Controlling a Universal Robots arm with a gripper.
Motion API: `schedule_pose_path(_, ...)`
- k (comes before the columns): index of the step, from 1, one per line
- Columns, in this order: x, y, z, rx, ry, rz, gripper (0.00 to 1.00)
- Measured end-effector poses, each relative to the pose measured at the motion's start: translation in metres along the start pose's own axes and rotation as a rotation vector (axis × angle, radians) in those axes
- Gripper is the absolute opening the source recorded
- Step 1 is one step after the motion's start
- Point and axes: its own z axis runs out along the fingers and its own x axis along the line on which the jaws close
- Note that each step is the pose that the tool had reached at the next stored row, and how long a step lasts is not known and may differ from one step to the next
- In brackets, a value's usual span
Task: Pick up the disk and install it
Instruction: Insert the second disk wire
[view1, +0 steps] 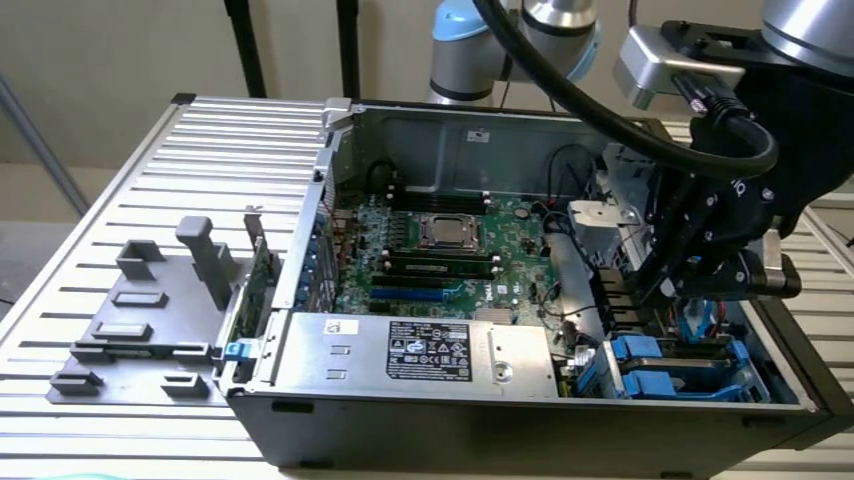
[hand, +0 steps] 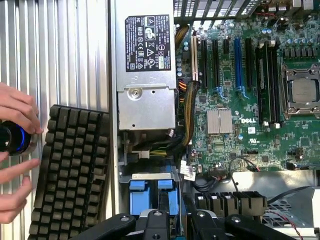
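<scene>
Gripper (view1: 705, 283) low inside the open computer case (view1: 441, 120), fingers nearly closed; disk (hand: 152, 192) in blue carrier rails directly beneath it, seated in the corner bay; power-supply box (hand: 145, 60) beside; keyboard (hand: 70, 170), person's hand (hand: 15, 112) on slatted counter (view1: 120, 180).

Universal Robots arm (view1: 554, 25): silver-grey tubular links, pale blue joint cap (view1: 467, 45) at rear. Thick black cable (view1: 601, 115) loops from upper link down across wrist, ending near metal bracket. Light grey camera block (view1: 674, 60) bolted on wrist, dark recess on top face. Gripper (view1: 701, 275): matte black body, angular linkage bars, round black knuckle with pale centre at side. Wrist view: black finger linkages (hand: 165, 225) with round pivot pins, silver screw heads at joints.
</scene>
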Motion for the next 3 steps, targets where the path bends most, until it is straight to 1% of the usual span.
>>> schedule_pose_path(3, 0.0, 0.0, -0.0001, 0.0, 0.0006, 0.0, 0.24)
